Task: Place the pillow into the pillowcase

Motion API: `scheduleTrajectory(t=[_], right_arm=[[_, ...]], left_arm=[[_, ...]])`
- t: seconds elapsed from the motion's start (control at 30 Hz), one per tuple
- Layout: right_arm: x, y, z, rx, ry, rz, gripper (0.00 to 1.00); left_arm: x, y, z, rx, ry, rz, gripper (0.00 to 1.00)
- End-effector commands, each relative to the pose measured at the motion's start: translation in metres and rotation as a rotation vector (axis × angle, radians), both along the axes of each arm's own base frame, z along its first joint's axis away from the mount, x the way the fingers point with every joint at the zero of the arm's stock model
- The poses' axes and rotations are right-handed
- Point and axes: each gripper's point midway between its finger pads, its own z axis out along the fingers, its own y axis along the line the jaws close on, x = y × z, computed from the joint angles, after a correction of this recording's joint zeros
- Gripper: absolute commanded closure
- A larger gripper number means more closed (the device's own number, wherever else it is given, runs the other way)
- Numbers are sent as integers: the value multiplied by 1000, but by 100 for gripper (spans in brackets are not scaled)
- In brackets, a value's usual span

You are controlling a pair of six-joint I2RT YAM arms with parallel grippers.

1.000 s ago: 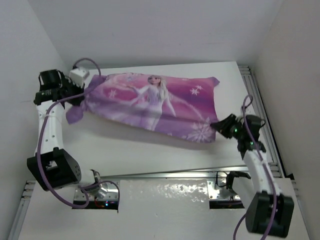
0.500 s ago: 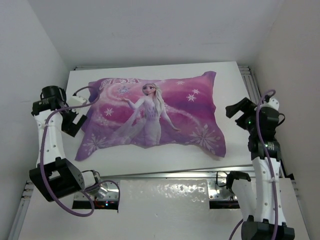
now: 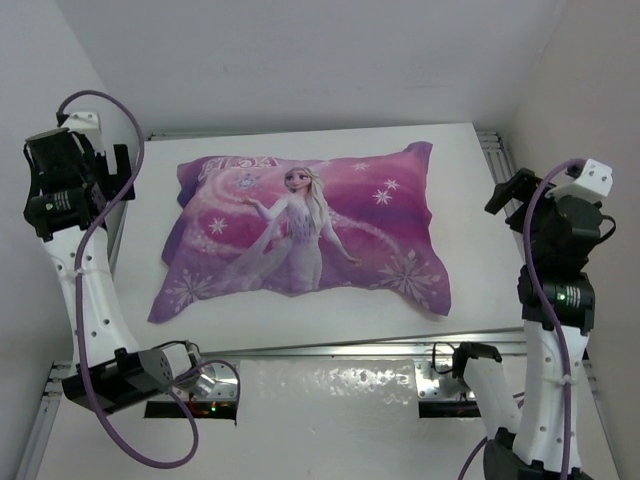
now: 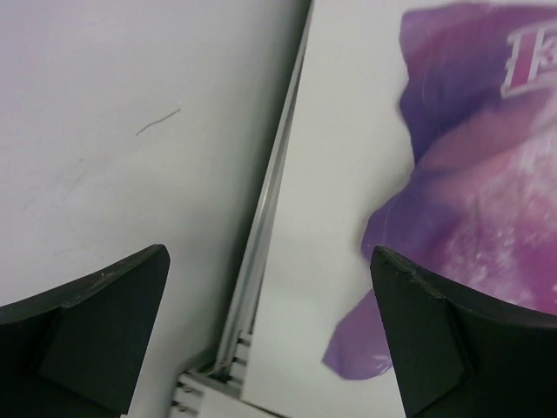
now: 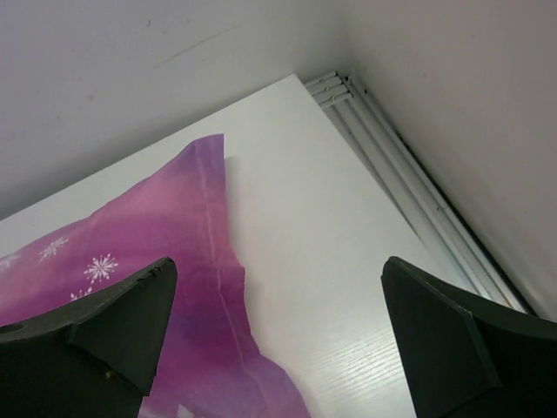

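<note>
I see a white table [image 3: 330,318] boxed in by plain white walls [image 3: 300,60]. Aluminium rails [image 5: 409,178] run along its edges, and one wall carries a thin dark scratch [image 4: 158,122].

This is a robotics lab test cell: a white table [image 3: 300,320] boxed in by bare white walls [image 3: 300,60] at left, far and right, with aluminium rails [image 3: 350,347] along its edges. A left arm [image 3: 85,290] and a right arm [image 3: 545,380], trailing purple cables [image 3: 130,150], are bolted at the near edge.
</note>
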Motion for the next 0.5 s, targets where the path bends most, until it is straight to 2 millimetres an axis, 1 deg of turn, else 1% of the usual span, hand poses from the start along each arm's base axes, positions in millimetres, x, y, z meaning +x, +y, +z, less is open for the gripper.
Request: scheduleTrajectory(t=[0.0,0.03,0.1,0.13,0.2,0.23,0.33,0.47], right_arm=[[-10,-12,20,-77,-69,-54,1],[-13,-12,23,-84,-86,-57,1],[-14,-13,15,-86,-75,-66,1],[-15,-14,15,-88,-82,-69,1],[-15,-14,10,-91,-82,-67,1],[-14,-13,11,-92,-88,-66,1],[-13,-11,11,-90,-87,-52,1],[-11,-10,9,-87,-82,-41,1]], left_arm=[[-4,8,17,-81,-171,185,0],[-7,9,8,-84,-149,200,0],[-12,14,3,-70,-140,235,0],[-13,13,-1,-75,-137,242,0],[-16,12,-13,-87,-113,246,0],[-17,11,-20,-99,-101,252,0],[-18,10,-27,-111,-97,258,0],[-18,8,-26,-115,-101,251,0]])
